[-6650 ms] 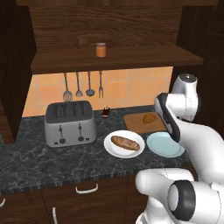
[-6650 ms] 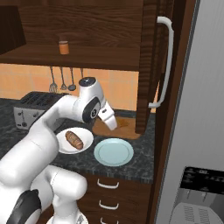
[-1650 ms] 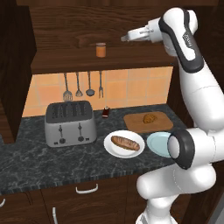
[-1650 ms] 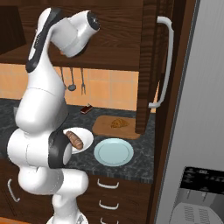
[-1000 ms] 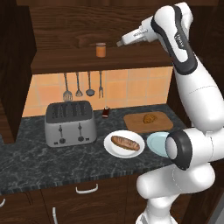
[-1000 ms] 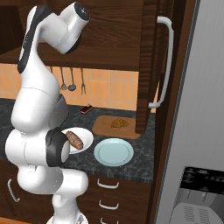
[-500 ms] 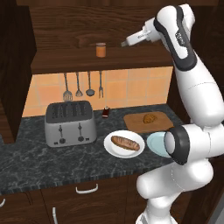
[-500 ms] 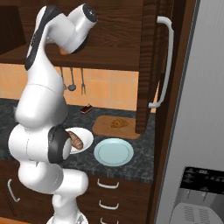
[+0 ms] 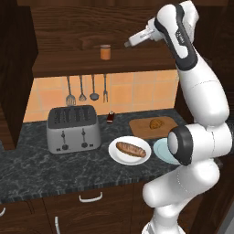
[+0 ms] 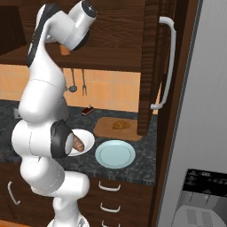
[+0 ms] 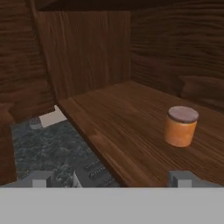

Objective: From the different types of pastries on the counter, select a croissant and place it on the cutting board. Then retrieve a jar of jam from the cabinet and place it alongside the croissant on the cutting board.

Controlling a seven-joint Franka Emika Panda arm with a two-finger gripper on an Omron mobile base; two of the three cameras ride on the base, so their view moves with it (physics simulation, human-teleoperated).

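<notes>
Nearest the front edge of the counter [image 9: 27, 176] sit two plates: a white plate [image 9: 114, 154] carrying the long loaf [image 9: 131, 149], and just to its right a light-blue plate [image 10: 115, 154], partly behind the arm in the left base view. To the left stands a silver toaster [image 9: 74, 128]; no brand or lettering can be read on it. Behind the plates, toward the back right of the counter, lies the cutting board [image 9: 139, 127] with the croissant [image 9: 156, 123] resting on it. A tiny dark slice of cake stands near the wall between toaster and board, under hanging utensils [image 9: 82, 88].

Higher up, the gripper [image 9: 126, 44] reaches toward the cabinet [image 9: 59, 27], fingers spread wide and holding nothing. The jar of jam [image 11: 180, 127] stands upright on the shelf board, ahead of the gripper and apart from it, around the middle of the shelf's depth. Its side shows no readable label.
</notes>
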